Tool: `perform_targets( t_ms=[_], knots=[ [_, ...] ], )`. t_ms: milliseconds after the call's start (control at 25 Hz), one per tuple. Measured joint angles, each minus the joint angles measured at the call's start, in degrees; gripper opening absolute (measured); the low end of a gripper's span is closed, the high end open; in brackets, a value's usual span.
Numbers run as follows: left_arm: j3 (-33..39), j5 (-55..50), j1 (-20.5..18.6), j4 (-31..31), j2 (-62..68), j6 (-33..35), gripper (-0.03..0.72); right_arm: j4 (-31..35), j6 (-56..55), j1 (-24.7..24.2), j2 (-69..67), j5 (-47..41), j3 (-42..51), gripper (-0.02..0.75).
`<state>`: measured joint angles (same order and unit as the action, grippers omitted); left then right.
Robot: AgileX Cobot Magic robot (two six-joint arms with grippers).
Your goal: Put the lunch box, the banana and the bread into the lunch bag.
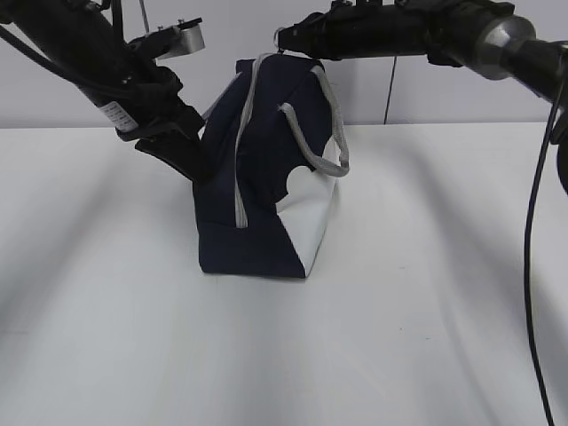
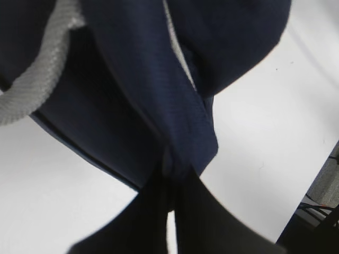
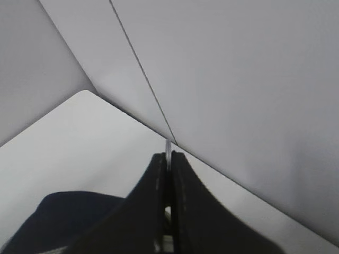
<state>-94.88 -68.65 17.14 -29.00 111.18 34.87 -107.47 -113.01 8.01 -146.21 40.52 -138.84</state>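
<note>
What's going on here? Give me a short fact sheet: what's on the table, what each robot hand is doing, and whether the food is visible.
on the table: a navy lunch bag with a white side panel, standing upright on the white table
left hand: shut, pinching a fold of the bag's navy fabric about midway up its left side
right hand: shut on a thin metal piece at the bag's top, apparently the ring pull
zipper: looks closed
handles: grey, hanging loose
food and lunch box: none in view
</note>
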Motion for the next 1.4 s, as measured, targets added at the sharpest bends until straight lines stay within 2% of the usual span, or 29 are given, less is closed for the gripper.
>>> perform_targets(
  t_ms=[280, 600, 840, 960, 1080, 1280, 1400],
  knots=[
    [0.0, 0.3, 0.4, 0.2, 0.0, 1.0, 0.001, 0.5, 0.0, -0.1, -5.5, -2.4, -6.3, -0.016],
    [0.0, 0.4, 0.5, 0.1, 0.0, 1.3, 0.001, 1.7, 0.0, -0.6, -8.9, -3.3, -7.8, -0.016],
    [0.0, -0.3, 0.4, 0.0, 0.0, 1.1, 0.001, 0.9, -0.6, -0.7, -9.0, 1.1, -9.7, -0.016],
    [0.0, -0.5, -0.2, -0.6, 0.0, -1.4, 0.012, 0.5, -2.8, -0.7, -8.6, 3.7, -10.6, -0.016],
    [0.0, -1.0, -0.9, -1.1, 0.0, -3.2, 0.068, 0.1, -4.4, -0.7, -8.0, 5.4, -10.6, -0.016],
    [-2.5, -1.2, -2.8, -3.0, -1.6, -4.5, 0.272, -0.1, -6.0, -0.8, -8.0, 9.3, -10.7, -0.016],
    [-4.1, 0.0, -4.1, -3.6, -3.5, -5.2, 0.34, -0.1, -7.2, -0.9, -8.0, 11.6, -10.7, -0.016]
  ],
)
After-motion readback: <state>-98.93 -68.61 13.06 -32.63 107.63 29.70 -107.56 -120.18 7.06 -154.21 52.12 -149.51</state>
